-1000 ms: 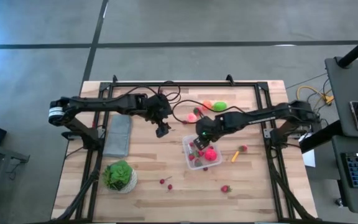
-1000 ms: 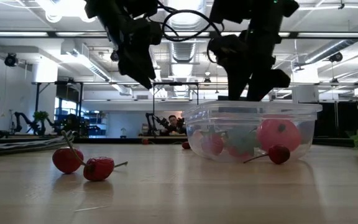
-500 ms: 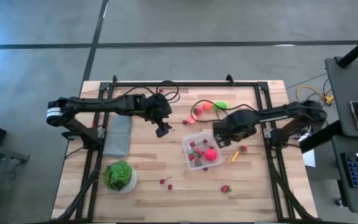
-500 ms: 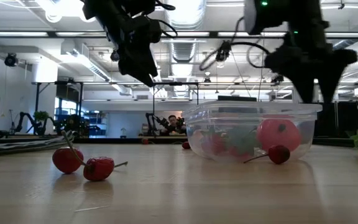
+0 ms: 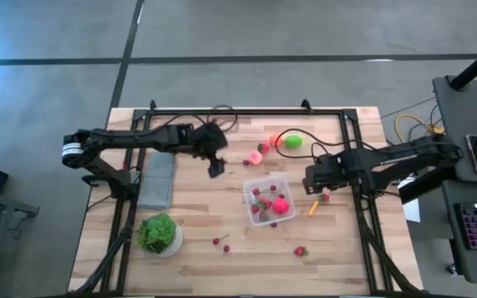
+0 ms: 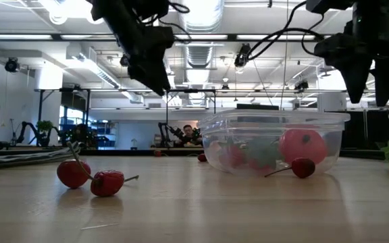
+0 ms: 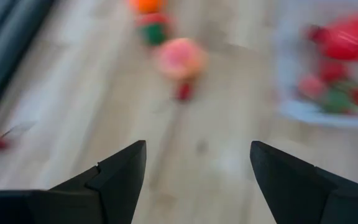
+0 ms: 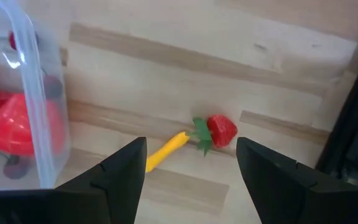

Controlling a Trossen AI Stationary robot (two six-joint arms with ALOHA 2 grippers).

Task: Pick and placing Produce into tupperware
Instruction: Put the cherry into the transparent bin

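Reaching is the step we judge to be in hand: our right gripper hangs just off the 3 o'clock side of the small clear square plastic tupperware, fingers spread and empty. The right wrist view shows them framing a small red strawberry with a green leafy top that touches a thin yellow-orange stick-shaped piece on the wooden table. The next move calls for our left gripper to go to a loose red piece on the table.

Our left gripper is on the move at about 10 o'clock from the box, fingers apart, holding nothing.

From above we see what the wrists miss: loose produce at 12 o'clock from the box, a bright green lump, plus tiny red berries at 7 o'clock. The table-level view alone shows both grippers well clear of the surface, and red pieces already lying inside the box.
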